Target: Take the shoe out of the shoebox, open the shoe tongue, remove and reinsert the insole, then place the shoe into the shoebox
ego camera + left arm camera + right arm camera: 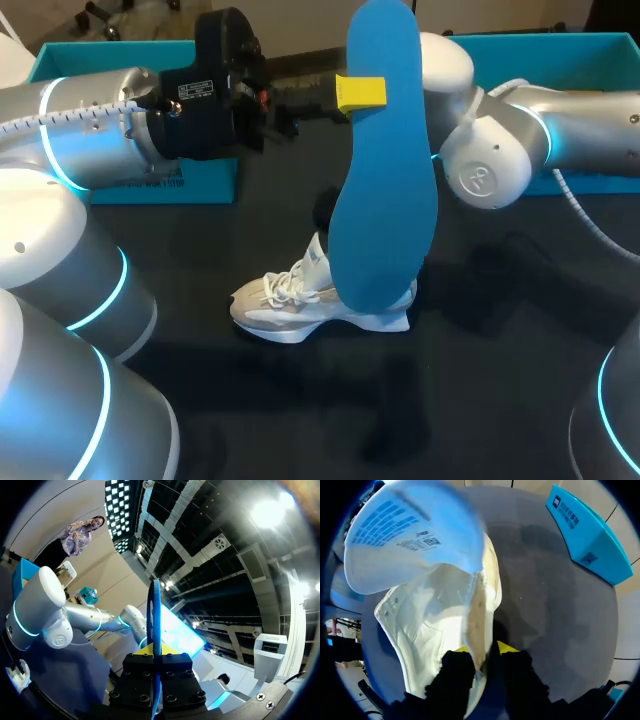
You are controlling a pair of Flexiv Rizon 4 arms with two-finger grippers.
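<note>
Left fingers (156, 662): pressed onto the blue insole (385, 170), which is held upright and edge-on between them, above the table (500, 400).
Right fingers (484, 652): pinched on the collar of the white shoe (300, 300), one finger inside and one outside.
Shoe: stood on the table under the insole's lower end, well apart from the teal shoebox (190, 185) at the rear.
Handling, as judged: the insole is light, thin and flexible, and is likely to buckle if pushed from its far end, so a hold nearer the entering end is advised. The shoe is light and soft-walled and is best steadied at the collar.
</note>
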